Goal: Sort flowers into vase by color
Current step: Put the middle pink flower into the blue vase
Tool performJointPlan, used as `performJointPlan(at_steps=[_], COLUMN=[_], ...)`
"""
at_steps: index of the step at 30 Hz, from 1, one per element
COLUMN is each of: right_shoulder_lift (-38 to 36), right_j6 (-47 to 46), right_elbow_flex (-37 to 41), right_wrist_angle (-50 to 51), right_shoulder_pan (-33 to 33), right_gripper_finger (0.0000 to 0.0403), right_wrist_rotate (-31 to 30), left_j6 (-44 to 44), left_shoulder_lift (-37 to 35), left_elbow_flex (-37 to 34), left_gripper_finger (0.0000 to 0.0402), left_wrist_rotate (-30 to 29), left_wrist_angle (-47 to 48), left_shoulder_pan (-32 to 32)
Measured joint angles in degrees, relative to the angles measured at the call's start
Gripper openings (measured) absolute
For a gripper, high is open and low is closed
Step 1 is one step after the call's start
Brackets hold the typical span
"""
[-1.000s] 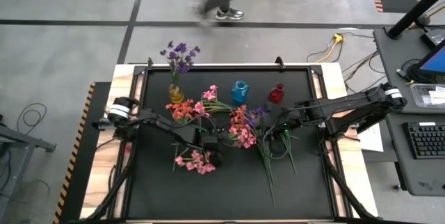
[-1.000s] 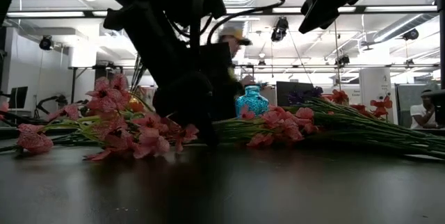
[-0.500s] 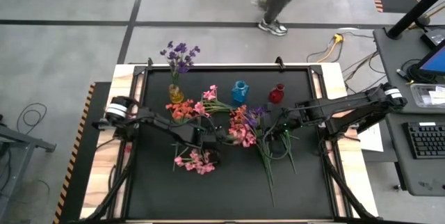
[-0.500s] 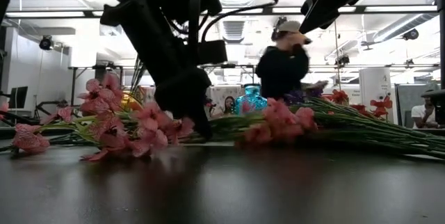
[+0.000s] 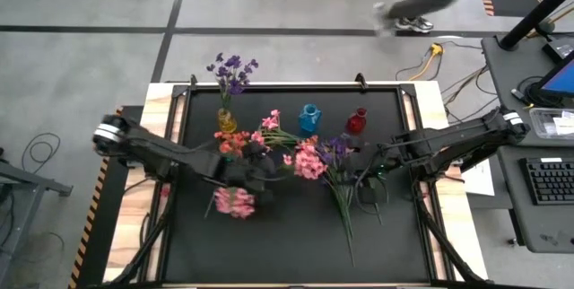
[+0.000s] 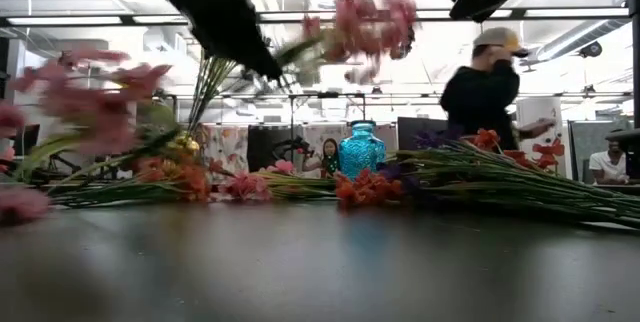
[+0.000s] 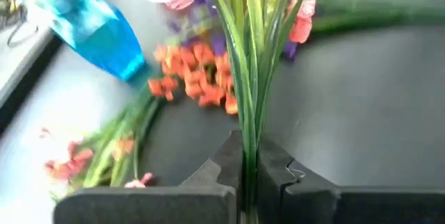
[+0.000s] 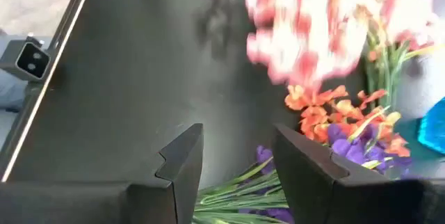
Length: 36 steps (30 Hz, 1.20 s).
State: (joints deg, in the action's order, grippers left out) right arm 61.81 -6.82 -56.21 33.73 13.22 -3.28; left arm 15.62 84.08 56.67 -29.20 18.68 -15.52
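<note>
My left gripper [image 5: 267, 176] is shut on the green stems of a pink flower sprig [image 5: 309, 159], whose blossoms [image 6: 362, 22] ride high above the table. Another pink cluster [image 5: 235, 201] shows below the left arm. Coral-red flowers [image 5: 231, 143] and a pile of purple and red sprigs [image 5: 341, 159] lie on the black mat. A yellow vase [image 5: 227, 121] holds purple flowers [image 5: 231, 69]. A blue vase [image 5: 309, 118] and a red vase [image 5: 356, 122] stand beside it. My right gripper [image 8: 236, 172] hangs open over the pile's stems. My left gripper pinches several thin green stems [image 7: 247, 140] of the pink sprig between its two fingers [image 7: 229, 165], well below the blossoms. The stems run on straight past the fingers to the pink blossoms [image 7: 306, 1]. The sprig is lifted clear of the table.
Long green stems [image 5: 345, 213] trail from the pile toward the table's near edge. The three vases line the far side of the mat. A person [image 6: 485, 87] walks past behind the table. A desk with a keyboard [image 5: 549, 181] stands to the right.
My left gripper has shut on the pink sprig's stems and risen, lifting the sprig off the pile into the air with its blossoms swinging. The near pink cluster has shifted a little toward the table's left. A person has walked rightward behind the table.
</note>
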Motion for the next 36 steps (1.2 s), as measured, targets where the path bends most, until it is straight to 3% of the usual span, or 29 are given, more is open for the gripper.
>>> performJointPlan(at_steps=[3,6,11,16,21,29,36], right_shoulder_lift=[-1.5,-2.42,-1.26,4.17,10.99,19.32,22.56], right_j6=[0.89,3.44,8.29,12.33,9.26,6.49,6.85], right_elbow_flex=[1.97,6.02,15.65,21.86,21.41,16.03,13.98], right_wrist_angle=[-2.36,-10.95,-37.49,-61.61,-71.89,-73.46,-73.43], right_shoulder_pan=[0.76,0.93,0.78,0.14,-1.96,-4.85,-4.78], right_gripper_finger=[0.0164,0.0164,0.0164,0.0166,0.0193,0.0244,0.0228], right_wrist_rotate=[-3.71,-5.28,-7.14,-7.4,-7.44,-6.96,-6.92], left_j6=[-1.25,-5.48,-12.85,-15.98,-17.38,-20.46,-21.18], left_shoulder_lift=[-5.9,-10.75,-13.26,-9.55,-3.68,5.25,8.97], left_elbow_flex=[-3.14,-7.6,-16.63,-21.77,-20.65,-13.1,-9.56], left_gripper_finger=[0.0,0.0,0.0,0.0,0.0,0.0,0.0], left_wrist_rotate=[-2.21,-2.62,2.92,4.53,4.45,3.3,1.18], left_wrist_angle=[-6.9,-20.72,-47.66,-67.24,-73.79,-74.28,-73.38], left_shoulder_pan=[-0.51,-0.6,-0.43,-0.33,0.04,1.44,1.7])
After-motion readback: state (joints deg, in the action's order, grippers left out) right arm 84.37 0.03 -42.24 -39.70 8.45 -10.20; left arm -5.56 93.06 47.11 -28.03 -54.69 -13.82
